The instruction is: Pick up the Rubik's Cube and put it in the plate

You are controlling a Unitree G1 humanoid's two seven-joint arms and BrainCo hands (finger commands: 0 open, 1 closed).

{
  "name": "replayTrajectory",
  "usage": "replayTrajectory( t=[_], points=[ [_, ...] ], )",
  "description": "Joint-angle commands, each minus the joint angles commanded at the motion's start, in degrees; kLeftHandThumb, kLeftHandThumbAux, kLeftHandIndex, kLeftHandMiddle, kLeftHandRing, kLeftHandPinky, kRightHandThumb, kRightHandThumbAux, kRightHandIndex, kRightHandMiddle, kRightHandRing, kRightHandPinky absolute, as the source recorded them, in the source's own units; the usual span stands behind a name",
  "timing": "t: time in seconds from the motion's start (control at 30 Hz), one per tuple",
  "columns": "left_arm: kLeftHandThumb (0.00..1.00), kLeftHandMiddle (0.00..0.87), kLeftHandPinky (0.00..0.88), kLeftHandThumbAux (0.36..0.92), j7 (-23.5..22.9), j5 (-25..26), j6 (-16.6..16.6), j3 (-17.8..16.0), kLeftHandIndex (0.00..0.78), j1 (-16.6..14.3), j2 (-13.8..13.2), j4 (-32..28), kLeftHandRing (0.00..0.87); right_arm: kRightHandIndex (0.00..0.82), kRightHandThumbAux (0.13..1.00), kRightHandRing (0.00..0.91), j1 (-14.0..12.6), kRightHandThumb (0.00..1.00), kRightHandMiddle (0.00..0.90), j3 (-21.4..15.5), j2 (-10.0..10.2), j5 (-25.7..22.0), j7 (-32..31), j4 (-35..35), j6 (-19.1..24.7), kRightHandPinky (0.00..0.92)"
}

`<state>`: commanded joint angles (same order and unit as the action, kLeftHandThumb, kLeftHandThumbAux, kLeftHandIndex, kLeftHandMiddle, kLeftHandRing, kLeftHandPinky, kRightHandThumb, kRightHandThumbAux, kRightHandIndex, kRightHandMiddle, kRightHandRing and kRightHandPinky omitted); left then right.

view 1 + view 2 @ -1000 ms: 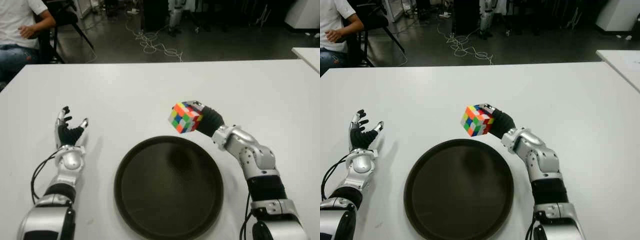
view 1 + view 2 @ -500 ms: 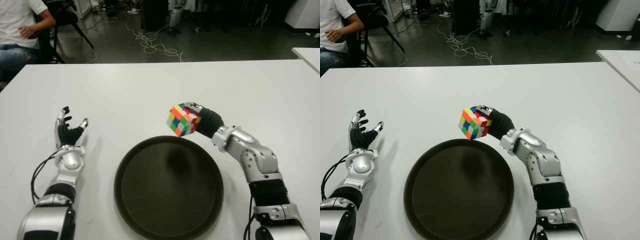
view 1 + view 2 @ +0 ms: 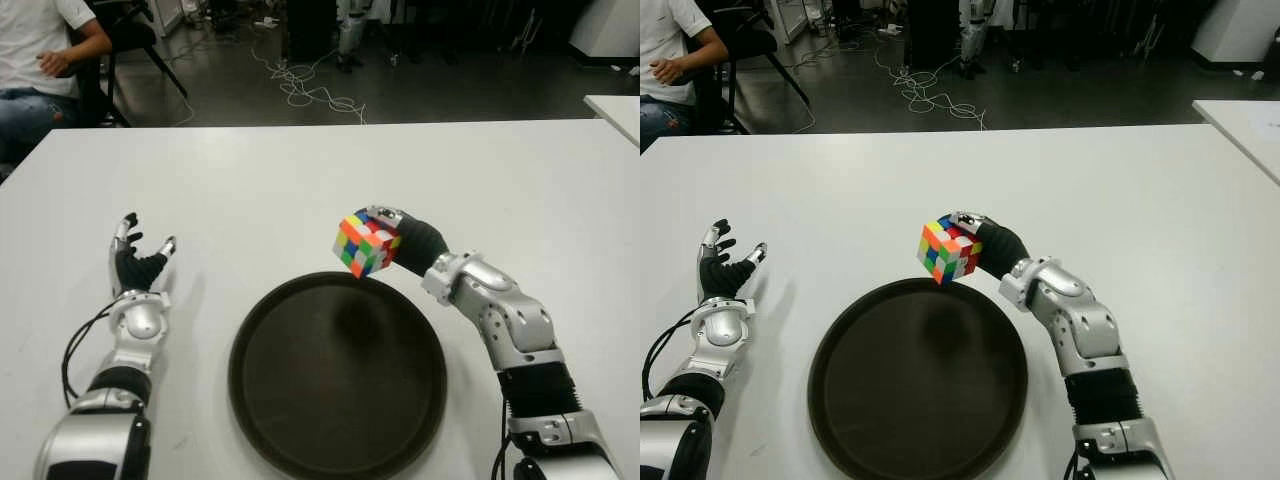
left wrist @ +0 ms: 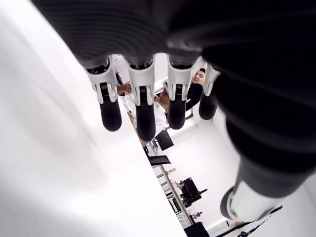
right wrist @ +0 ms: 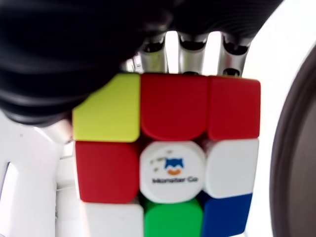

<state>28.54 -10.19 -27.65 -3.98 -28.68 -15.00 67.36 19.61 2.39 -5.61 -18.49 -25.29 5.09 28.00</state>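
Multicoloured Rubik's Cube clasped in curled fingers of right hand, held clear of white table, above far rim of round dark brown plate; plate centre nearer, slightly left. Left hand, spread and empty, left of plate.

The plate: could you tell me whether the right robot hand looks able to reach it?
Probably yes: the right robot hand, gripping the Rubik's Cube, hovers at the plate's far rim, nothing between.
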Motion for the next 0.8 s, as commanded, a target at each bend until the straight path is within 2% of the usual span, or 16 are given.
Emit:
replayTrajectory(
  t=[0.2,0.47,0.8],
  points=[
    [0.069,0.165,0.171,0.742,0.5,-0.4,0.1,0.2,0.141,-0.1,-0.2,0.2,0.173,0.439,0.714,0.796,-1.1,0.711,0.790,1.3,-0.4,2.6,-0.2,-1.0,-3.2,0.801],
    [0.059,0.162,0.155,0.731,0.6,-0.7,-0.1,0.6,0.123,0.0,-0.3,0.0,0.168,0.441,0.714,0.806,-2.1,0.709,0.815,4.6,-1.9,6.5,-2.4,-1.1,-9.6,0.805],
    [0.077,0.164,0.158,0.738,0.5,-0.5,-0.2,0.4,0.121,0.1,-0.2,-0.1,0.166,0.441,0.716,0.807,-2.1,0.708,0.815,5.5,-3.8,4.0,-9.7,-1.6,-9.8,0.801]
  ],
)
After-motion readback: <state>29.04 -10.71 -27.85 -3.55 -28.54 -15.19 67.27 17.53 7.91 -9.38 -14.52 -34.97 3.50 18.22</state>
